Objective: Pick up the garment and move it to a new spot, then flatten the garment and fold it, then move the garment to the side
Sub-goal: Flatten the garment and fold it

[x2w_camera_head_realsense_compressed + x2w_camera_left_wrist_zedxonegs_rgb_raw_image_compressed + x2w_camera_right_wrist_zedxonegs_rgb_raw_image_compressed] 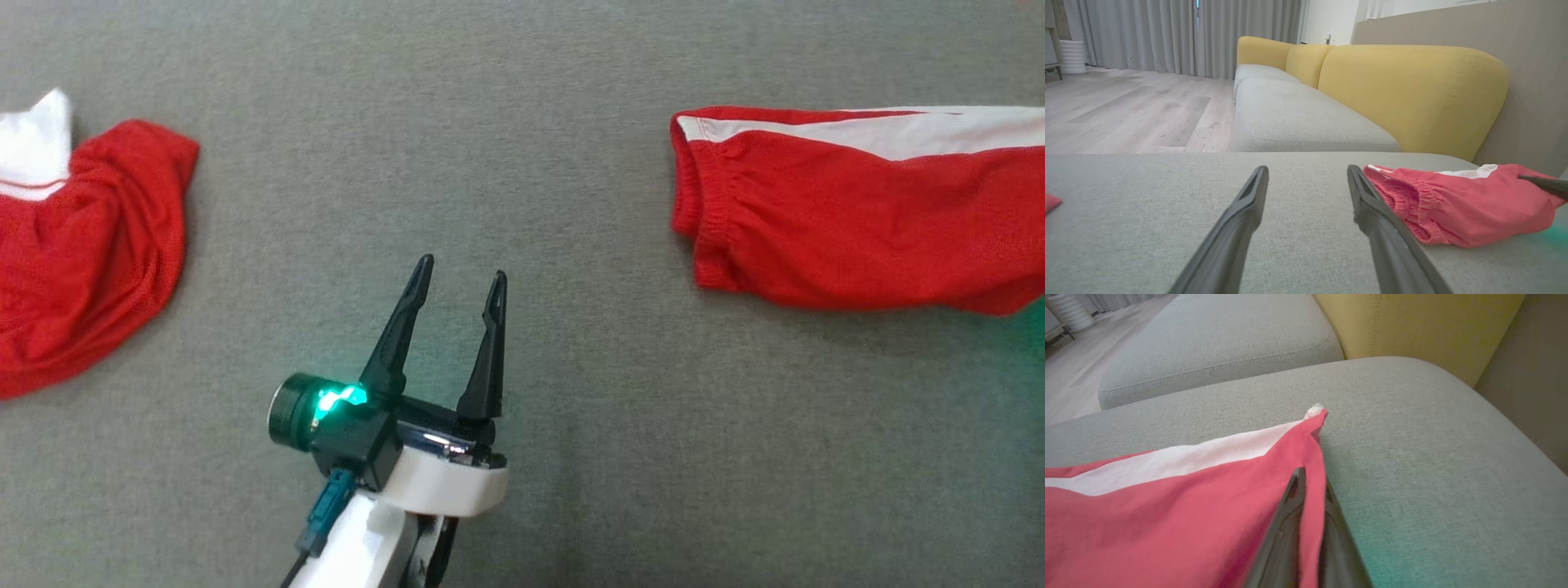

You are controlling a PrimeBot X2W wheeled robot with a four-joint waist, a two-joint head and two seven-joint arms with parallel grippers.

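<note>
The garment (pixel 857 212) is red mesh shorts with a white side stripe, lying on the grey cushion at the right and running off the edge of the head view. In the right wrist view my right gripper (pixel 1311 479) is shut on a red edge of the garment (pixel 1167 522), the cloth pinched between its two dark fingers near a pointed corner. My left gripper (pixel 461 278) stands open over bare cushion, well left of the garment's elastic waistband. In the left wrist view my left gripper (pixel 1307 171) has nothing between its fingers, and the garment (pixel 1453 204) lies just right of it.
A second red and white garment (pixel 82 245) lies crumpled at the far left. The grey cushion (pixel 522 122) is a sofa seat, with a yellow backrest (pixel 1412 94) beyond and a wooden floor (pixel 1126 106) to the left. A dark fingertip (pixel 1543 185) pokes in at the garment's far end.
</note>
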